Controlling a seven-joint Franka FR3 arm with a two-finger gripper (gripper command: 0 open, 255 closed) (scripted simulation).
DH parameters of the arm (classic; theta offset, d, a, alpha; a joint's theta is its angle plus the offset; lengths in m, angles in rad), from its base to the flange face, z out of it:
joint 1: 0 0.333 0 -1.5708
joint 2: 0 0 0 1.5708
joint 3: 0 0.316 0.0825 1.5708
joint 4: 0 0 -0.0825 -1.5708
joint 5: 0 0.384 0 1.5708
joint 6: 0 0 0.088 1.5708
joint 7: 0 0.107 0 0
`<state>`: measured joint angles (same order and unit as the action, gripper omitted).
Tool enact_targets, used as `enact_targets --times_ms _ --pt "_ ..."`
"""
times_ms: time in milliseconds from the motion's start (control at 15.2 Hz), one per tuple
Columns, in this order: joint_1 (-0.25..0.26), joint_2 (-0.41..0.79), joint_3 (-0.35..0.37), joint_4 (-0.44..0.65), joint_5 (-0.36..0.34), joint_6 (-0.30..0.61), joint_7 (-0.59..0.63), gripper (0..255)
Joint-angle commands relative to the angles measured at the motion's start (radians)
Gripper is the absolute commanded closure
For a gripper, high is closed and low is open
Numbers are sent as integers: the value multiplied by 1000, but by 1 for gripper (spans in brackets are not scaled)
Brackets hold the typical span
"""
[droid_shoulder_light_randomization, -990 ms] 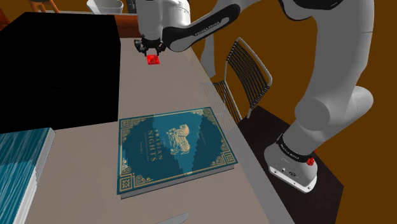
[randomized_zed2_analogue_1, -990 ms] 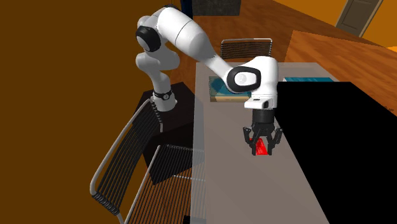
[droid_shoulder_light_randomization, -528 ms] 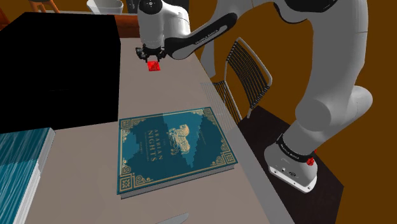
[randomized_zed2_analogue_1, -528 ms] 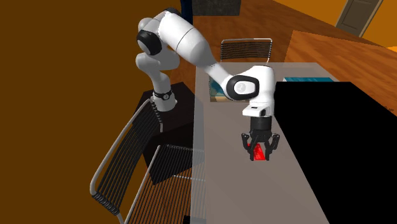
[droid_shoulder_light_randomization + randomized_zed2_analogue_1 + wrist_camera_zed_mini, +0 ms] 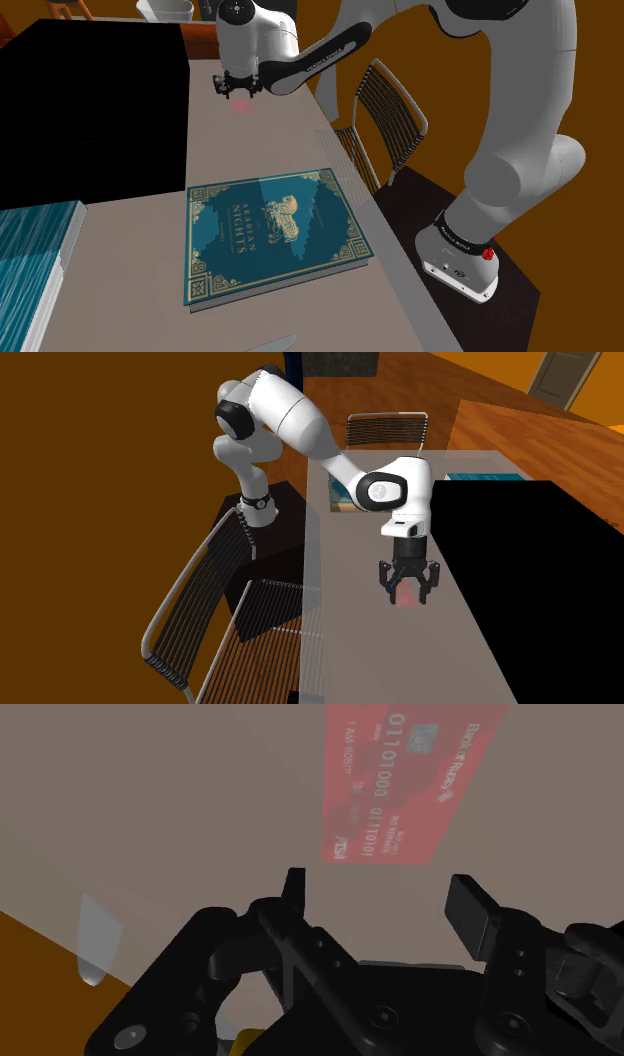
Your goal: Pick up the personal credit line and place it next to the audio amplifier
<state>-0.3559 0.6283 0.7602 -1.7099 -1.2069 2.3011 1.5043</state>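
Note:
The red credit card [image 5: 400, 784] lies beneath the see-through grey tabletop, just ahead of my fingertips. It looks like a faint pink patch [image 5: 241, 106] under the hand in the shoulder view, and a dim red mark [image 5: 409, 599] in the second exterior view. My gripper [image 5: 382, 899] hovers right above it, open, with nothing between the fingers [image 5: 470, 909]. I also see the gripper [image 5: 237, 88] from the shoulder and from the second camera [image 5: 408, 584]. The black box-shaped audio amplifier [image 5: 90, 110] stands close beside the card, on the shoulder view's left [image 5: 530, 582].
A teal book [image 5: 275, 235] lies flat on the table nearer the stand, and a second teal book [image 5: 30, 260] sits at the shoulder view's left edge. Wire-backed chairs [image 5: 385, 115] [image 5: 230, 612] stand along the table's side. A white bowl [image 5: 165, 10] is behind the amplifier.
The fingers have opened and let go of the card, which now shows through the tabletop, beneath its surface. The hand had first lowered it toward the table.

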Motion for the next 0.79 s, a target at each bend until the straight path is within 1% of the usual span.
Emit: enact_targets --times_ms 0,264,528,726 --pt "0 0 0 0 0 0 0 0" --pt "0 0 0 0 0 0 0 0" --pt "-41 -111 65 -67 83 -28 -23 0" --pt "-41 -111 65 -67 83 -28 -23 0"
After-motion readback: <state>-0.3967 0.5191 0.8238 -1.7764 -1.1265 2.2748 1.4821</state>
